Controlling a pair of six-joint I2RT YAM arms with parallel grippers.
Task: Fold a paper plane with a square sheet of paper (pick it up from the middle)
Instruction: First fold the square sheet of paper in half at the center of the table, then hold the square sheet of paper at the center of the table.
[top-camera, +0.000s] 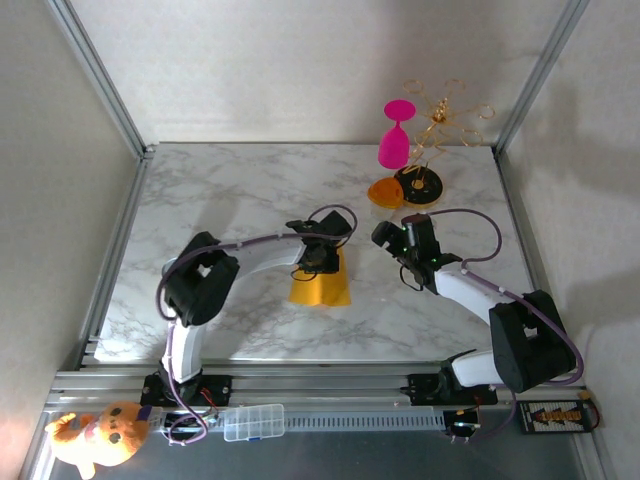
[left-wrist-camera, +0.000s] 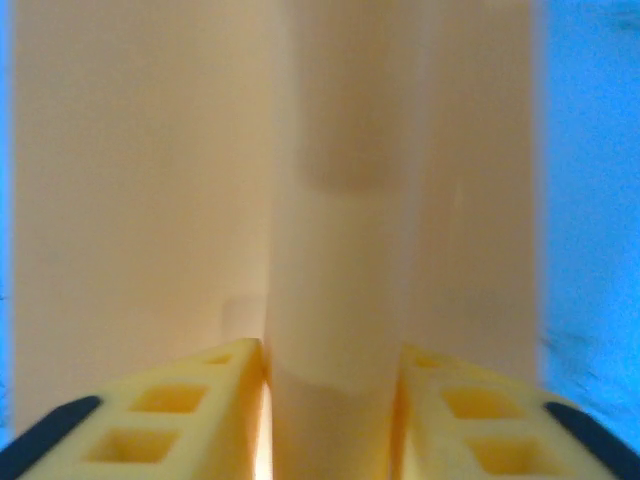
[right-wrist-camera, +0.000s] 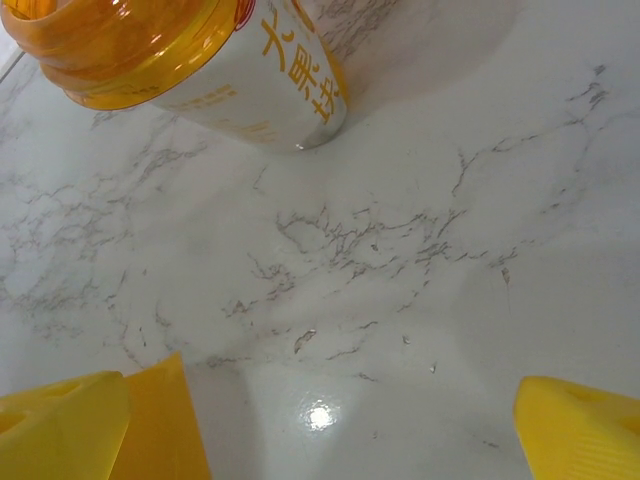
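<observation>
The paper (top-camera: 318, 290) lies on the table (top-camera: 230, 190), near the middle and a bit toward the arms. It is yellow-orange. From above it looks like a small shape with straight sides, and its far end is hidden under the left gripper (top-camera: 322, 258).

The left gripper is down on the paper. In the left wrist view the paper (left-wrist-camera: 140, 200) is very close and blurry. A raised ridge of paper runs up the middle. The two yellow fingers (left-wrist-camera: 190, 410) sit on each side of that ridge and press against it. So the left gripper (left-wrist-camera: 330, 350) is partly open and still closing on the paper at the ridge.

The right gripper (top-camera: 385, 236) hangs over the table, just to the right of the paper. In its own view the right gripper (right-wrist-camera: 320, 390) has its fingers (right-wrist-camera: 60, 430) spread wide, with bare table (right-wrist-camera: 400, 250) between them. It holds nothing. A corner of the paper (right-wrist-camera: 170, 420) shows beside its left finger.

A white cup (right-wrist-camera: 250, 90) with an orange top and orange letters stands past the right gripper. From above, the cup (top-camera: 383, 192) is just beside an orange and black disc (top-camera: 420, 186). A pink glass (top-camera: 395, 140) and a gold rack (top-camera: 445, 115) stand at the far edge.
</observation>
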